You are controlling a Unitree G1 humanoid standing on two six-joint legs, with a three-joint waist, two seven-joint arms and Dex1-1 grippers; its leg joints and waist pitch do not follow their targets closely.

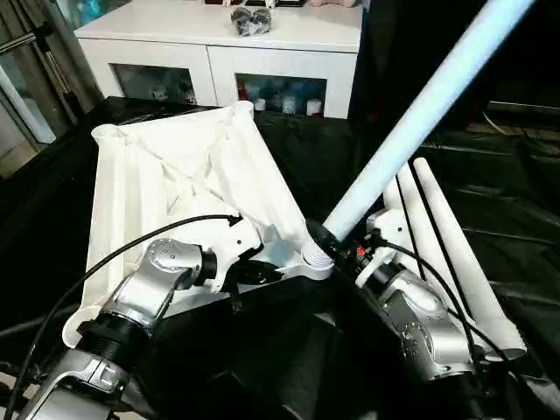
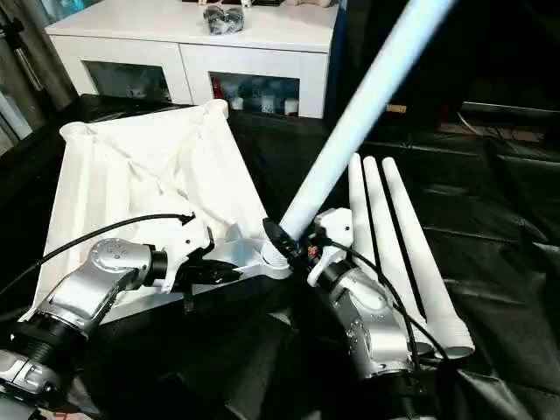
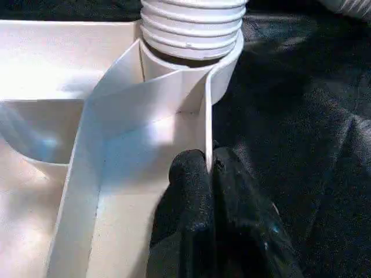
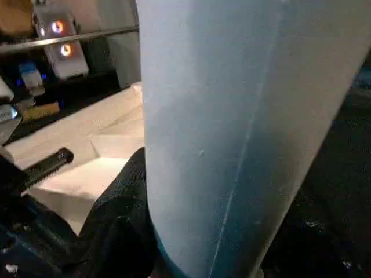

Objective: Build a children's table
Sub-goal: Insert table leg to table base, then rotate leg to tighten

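Observation:
The children's table's white tabletop (image 1: 175, 175) lies upside down on black cloth, ribbed underside up. My left gripper (image 3: 208, 168) is shut on the thin rim wall beside the near corner socket (image 3: 223, 69). My right gripper (image 1: 337, 245) is shut on a long white leg (image 1: 420, 114) near its lower end; one black finger (image 4: 124, 220) presses against the tube. This leg leans up and away to the right. Its threaded end (image 1: 317, 256) sits in that corner socket, with several thread rings showing above the rim.
Three more white legs (image 2: 394, 236) lie side by side on the black cloth right of my right arm. A white glass-door cabinet (image 1: 219, 44) stands behind the tabletop with a dark object (image 1: 251, 19) on top. Black cloth (image 1: 516, 201) covers the surface around.

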